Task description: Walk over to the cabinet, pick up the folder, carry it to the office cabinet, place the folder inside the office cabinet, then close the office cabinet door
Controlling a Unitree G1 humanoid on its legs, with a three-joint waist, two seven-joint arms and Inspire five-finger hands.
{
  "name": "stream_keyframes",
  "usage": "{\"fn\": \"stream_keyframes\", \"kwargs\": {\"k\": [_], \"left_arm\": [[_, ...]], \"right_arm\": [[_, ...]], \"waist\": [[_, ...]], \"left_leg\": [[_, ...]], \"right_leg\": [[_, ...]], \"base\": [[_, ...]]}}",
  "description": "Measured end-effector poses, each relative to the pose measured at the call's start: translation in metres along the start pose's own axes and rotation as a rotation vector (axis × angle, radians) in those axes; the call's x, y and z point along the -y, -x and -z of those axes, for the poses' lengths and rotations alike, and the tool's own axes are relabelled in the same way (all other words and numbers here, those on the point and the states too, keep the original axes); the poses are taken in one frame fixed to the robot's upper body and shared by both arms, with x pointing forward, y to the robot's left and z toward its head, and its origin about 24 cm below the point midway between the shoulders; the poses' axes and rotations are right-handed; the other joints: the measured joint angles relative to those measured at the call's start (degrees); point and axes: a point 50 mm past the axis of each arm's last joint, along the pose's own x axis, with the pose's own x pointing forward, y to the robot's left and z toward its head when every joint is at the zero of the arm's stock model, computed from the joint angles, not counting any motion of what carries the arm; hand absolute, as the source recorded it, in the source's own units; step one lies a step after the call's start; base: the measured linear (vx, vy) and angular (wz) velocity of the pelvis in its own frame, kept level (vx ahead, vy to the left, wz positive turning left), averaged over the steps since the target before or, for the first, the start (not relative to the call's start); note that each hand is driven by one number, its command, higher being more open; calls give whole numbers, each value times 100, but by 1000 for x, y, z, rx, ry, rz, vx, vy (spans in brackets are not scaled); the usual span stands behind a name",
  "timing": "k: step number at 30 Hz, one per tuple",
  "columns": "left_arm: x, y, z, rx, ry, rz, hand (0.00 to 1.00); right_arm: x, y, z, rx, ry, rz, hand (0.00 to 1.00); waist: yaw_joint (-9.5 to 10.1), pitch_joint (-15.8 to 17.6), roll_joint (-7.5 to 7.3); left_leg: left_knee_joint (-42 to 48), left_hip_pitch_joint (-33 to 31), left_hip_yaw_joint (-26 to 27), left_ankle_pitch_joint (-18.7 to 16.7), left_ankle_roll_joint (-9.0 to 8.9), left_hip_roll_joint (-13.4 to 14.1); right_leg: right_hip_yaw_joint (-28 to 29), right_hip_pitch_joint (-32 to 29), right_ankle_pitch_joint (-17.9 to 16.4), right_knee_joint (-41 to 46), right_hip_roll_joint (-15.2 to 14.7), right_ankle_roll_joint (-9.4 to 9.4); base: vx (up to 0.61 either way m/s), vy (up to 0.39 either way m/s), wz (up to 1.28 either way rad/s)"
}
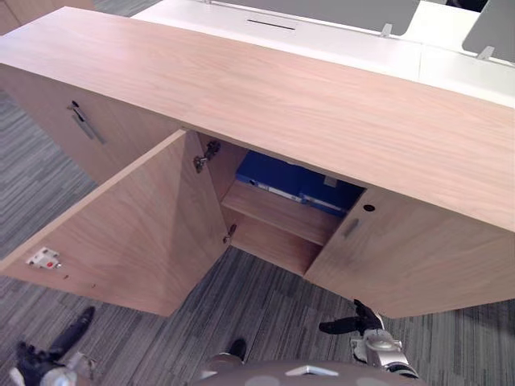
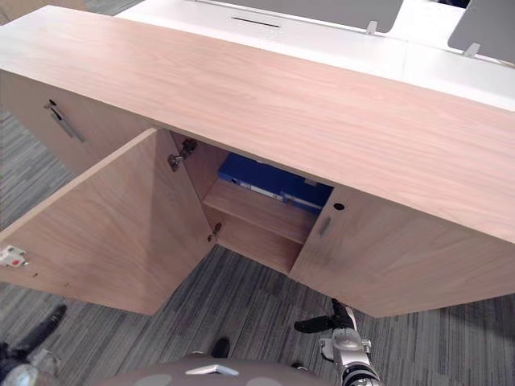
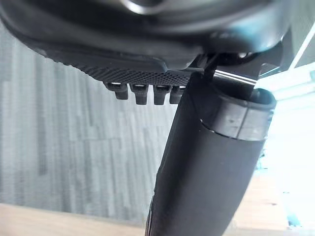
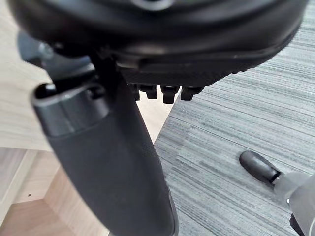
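Inside the office cabinet (image 1: 322,112), on the upper shelf (image 1: 278,213), lies the blue folder (image 1: 291,183). Its long axis runs along the cabinet's width, and it sits back in the shadow under the top. It is already stowed, with neither hand on it.

- Open door (image 1: 129,233): swung out toward the robot and off to its left. It is hung on the hinges (image 1: 208,153) at the left side of the opening. The inner face is turned this way, with a white catch (image 1: 43,258) near the free edge.
- Closed right door (image 1: 410,257): flush with the cabinet front.
- Left hand (image 1: 72,330): low over the carpet floor (image 1: 265,297), just below the open door's free corner. The fingers (image 3: 140,93) are relaxed and apart from the thumb, holding nothing.
- Right hand (image 1: 354,323): low in front of the closed right door. The fingers (image 4: 167,92) are likewise loose and empty.

Judgement: placing looks done and the closing step is what remains. The key relation is the door's free edge to the hands. That edge lies just above the left hand, which is clearly the nearer one. The right hand is well apart from it, across the opening. The door must swing back toward the cabinet, so the push likely has to land on the outer face, which is turned away. The left hand would therefore need to get round the free edge first. Risk: the fingers could catch the edge and knock the door wider.
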Motion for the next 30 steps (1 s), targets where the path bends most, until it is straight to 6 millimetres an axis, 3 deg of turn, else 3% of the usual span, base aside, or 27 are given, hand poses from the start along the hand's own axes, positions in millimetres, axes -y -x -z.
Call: {"fn": "stream_keyframes", "kwargs": {"k": [5, 8, 18, 26, 30], "left_arm": [[4, -9, -45, 167, 3, 15, 100], [7, -10, -55, 206, -17, 41, 100], [29, -1, -52, 231, -143, 189, 100], [50, 17, -24, 182, -238, 345, 100], [49, 21, -16, 164, -270, 358, 100]], "right_arm": [[6, -1, -1, 10, 43, 6, 100], [7, 0, 0, 8, 44, 2, 100], [8, 2, 9, -12, 44, -15, 100], [8, 2, 11, -18, 43, -23, 100], [8, 2, 12, -19, 43, -29, 100]], "waist": [[13, 11, 15], [12, 22, 30], [74, 36, 42], [72, 40, 48], [69, 39, 54]], "left_leg": [[-1, 8, 0, -1, 1, 9], [-3, 8, 42, -3, 4, 15], [-8, 43, 208, -20, 17, 48], [-11, 46, 336, -24, 12, 103], [-10, 55, 359, -25, 9, 121]], "right_leg": [[20, -20, -34, 70, -9, -6], [69, -47, -36, 90, -9, -8], [247, -112, -30, 136, 5, -9], [404, -199, -24, 182, 53, -15], [422, -202, -21, 190, 67, -15]], "base": [[-1, -12, 0], [0, -25, -6], [-3, -24, -8], [-7, -33, -8], [-7, -35, -3]]}}
